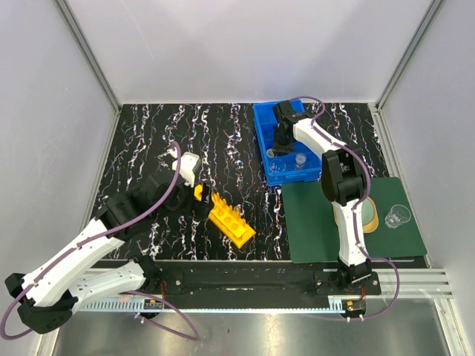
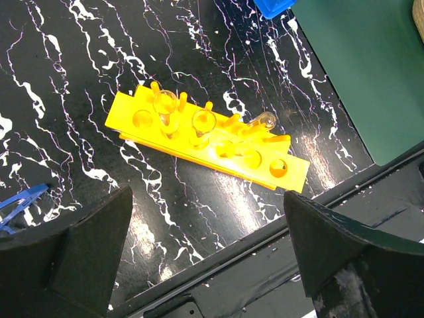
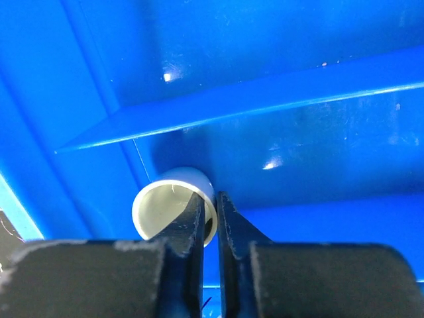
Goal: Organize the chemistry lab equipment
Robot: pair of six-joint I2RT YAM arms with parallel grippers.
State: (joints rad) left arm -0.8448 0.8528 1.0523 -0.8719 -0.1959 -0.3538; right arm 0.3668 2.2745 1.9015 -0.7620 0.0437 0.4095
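Right fingers [image 3: 189, 238] nearly shut, pinching white piece [image 3: 169, 199] by its rim inside blue bin [image 3: 278, 59]; left fingers [image 2: 86, 245] wide, empty, above yellow rack [image 2: 199, 149]. Black marbled tabletop [image 1: 215, 141], white walls [image 1: 245, 44]. Right arm [image 1: 319, 144] hides part of bin.

In the top view the fingertips of the right gripper [image 1: 282, 142] were hidden under its own wrist inside the blue bin [image 1: 261, 122], and the right arm [image 1: 343, 185] covered part of that bin. The clear glass pieces [image 1: 300, 159] in the bin's near compartments could be told apart, one wider and one narrower. The pale yellow ring [image 1: 369, 216] was half hidden behind the same arm. In the right wrist view one finger [image 3: 189, 228] was inside the white round piece [image 3: 169, 192] and the other outside, so its rim sat between the fingers. In the left wrist view the fingers [image 2: 86, 258] of the left gripper [image 2: 207, 199] ran off the bottom edge and the green mat [image 2: 371, 73] off the right. A thin blue thing [image 2: 16, 202] at the left edge was cut too short to name
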